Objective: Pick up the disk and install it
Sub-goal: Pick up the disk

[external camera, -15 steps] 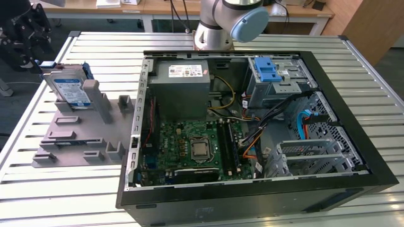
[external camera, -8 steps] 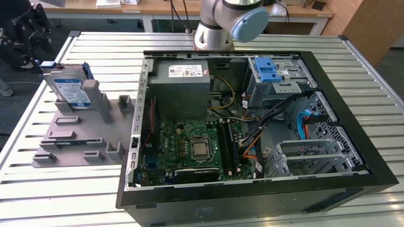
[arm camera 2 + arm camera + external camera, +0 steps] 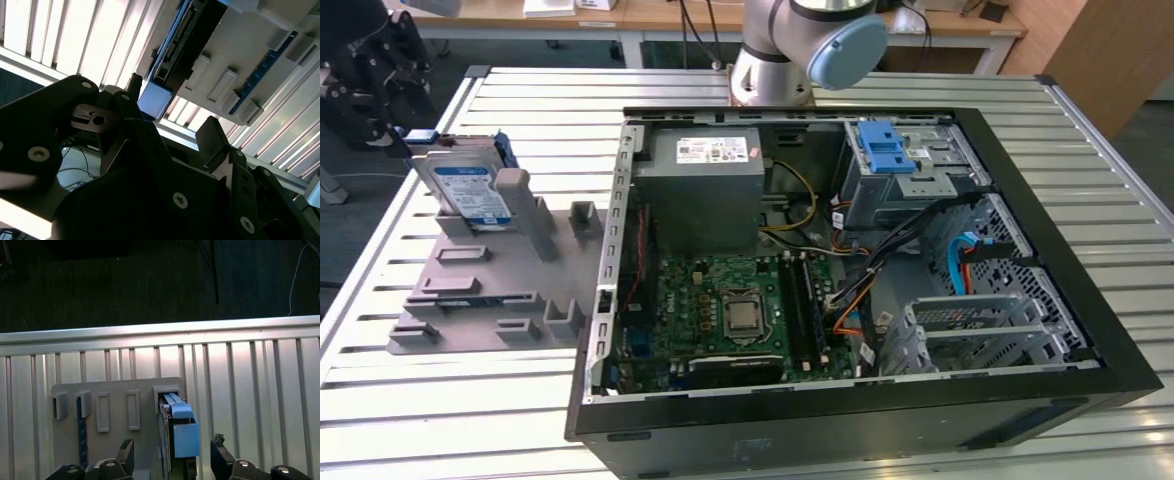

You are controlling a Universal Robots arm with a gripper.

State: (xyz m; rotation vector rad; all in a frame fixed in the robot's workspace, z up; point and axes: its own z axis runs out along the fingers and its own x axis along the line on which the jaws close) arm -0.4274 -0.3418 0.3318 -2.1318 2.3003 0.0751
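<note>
We are seeing the gripper point(image 3: 172, 450) keeping its fingers point(image 3: 125, 452) spread apart with nothing gripped, one on each side of the disk point(image 3: 182, 432) and, it seems, not touching it. The disk is standing on edge in the grey holder point(image 3: 115, 390) on the slatted table point(image 3: 250, 390). Farther off, toward the exterior view's right, the open computer case point(image 3: 854, 425) is lying.

I'm watching a slatted metal table point(image 3: 250, 390) stretching out under the gripper point(image 3: 172, 447), its slats catching bright light. Just past the table edge ahead of the gripper, a dark floor point(image 3: 125, 285) is showing, with a thin cable point(image 3: 215, 280) trailing across it. In the exterior view, wooden desks point(image 3: 680, 15) are standing beyond the table, well apart from the gripper, and a wooden cabinet point(image 3: 1101, 50) is standing at the exterior view's right.
</note>
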